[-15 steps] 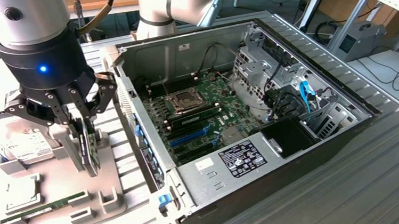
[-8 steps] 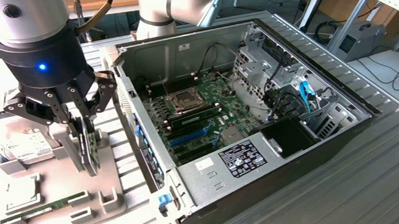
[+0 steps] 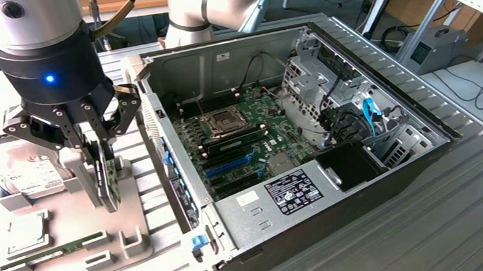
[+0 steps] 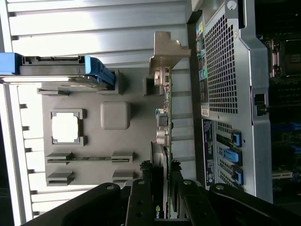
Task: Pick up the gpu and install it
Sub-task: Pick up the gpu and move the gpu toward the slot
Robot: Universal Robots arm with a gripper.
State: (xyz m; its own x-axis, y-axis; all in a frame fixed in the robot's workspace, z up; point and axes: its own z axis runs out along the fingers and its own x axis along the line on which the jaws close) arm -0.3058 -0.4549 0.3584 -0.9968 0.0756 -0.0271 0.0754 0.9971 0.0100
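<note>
Black gpu (image 3: pixel 109 185) stands on edge, clamped between the hand's (image 3: pixel 100 152) fingers over grey holder (image 3: pixel 138 229).

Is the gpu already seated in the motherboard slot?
No, the gpu stands on edge in the pincer at the grey tray, outside the computer case.

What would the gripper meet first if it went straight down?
The gripper clasps the upright gpu; straight down, that card would likely meet the grey holder tray first, though depth is unclear.
</note>
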